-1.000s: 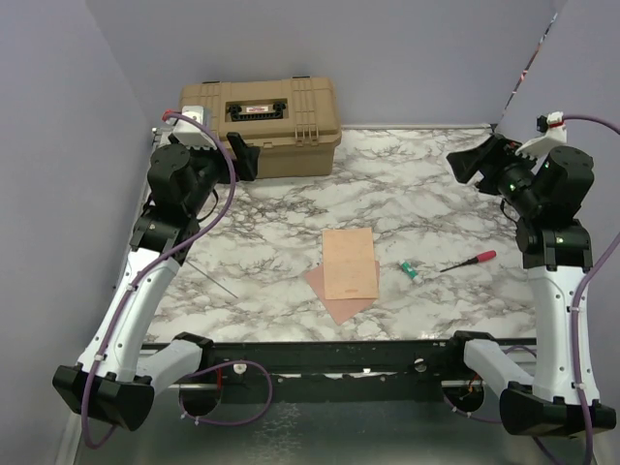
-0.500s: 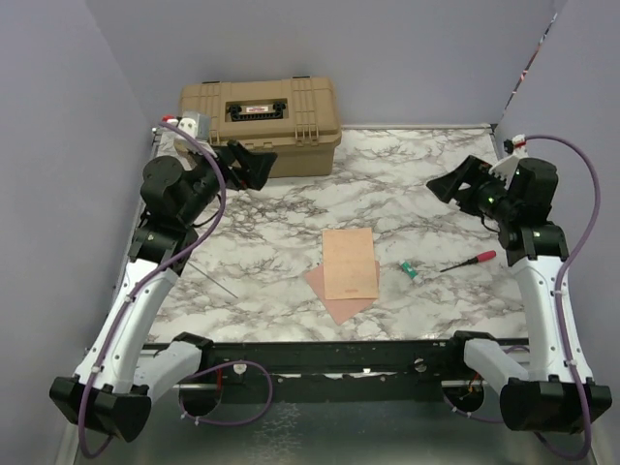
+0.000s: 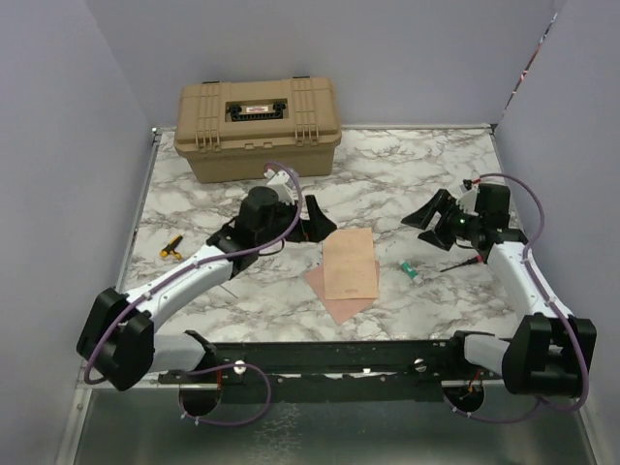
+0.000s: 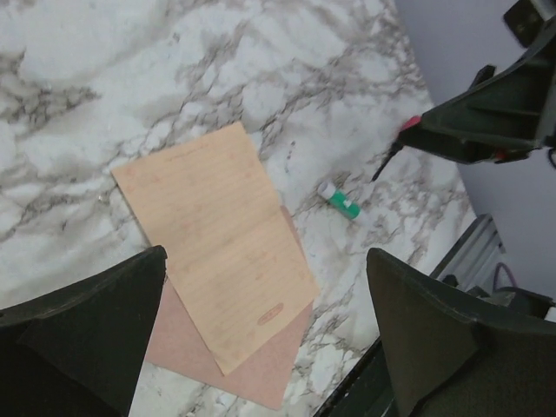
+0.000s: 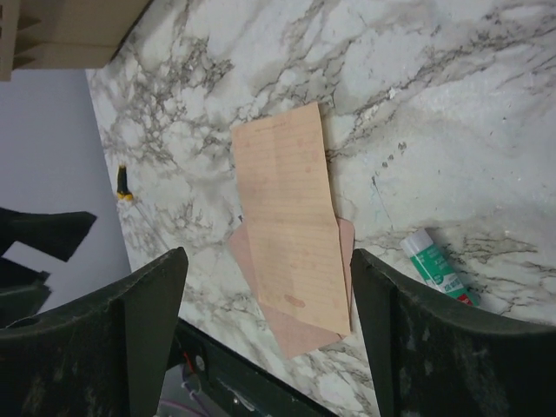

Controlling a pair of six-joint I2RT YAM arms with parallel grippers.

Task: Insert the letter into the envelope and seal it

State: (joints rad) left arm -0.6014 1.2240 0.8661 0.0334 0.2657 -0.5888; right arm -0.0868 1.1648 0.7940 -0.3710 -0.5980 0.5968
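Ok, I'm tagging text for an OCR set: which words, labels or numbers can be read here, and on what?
Nothing reads clearly enough to quote.
Red-and-white label on the tan toolbox: too small.
Faint ruled lines and an oval mark on the letter: blurred.
Print on the green-and-white tube: too small.

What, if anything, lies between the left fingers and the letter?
Nothing visible. The letter lies uncovered on top of the envelope, and the open left fingers hover high up, off its back left corner, with only air between.
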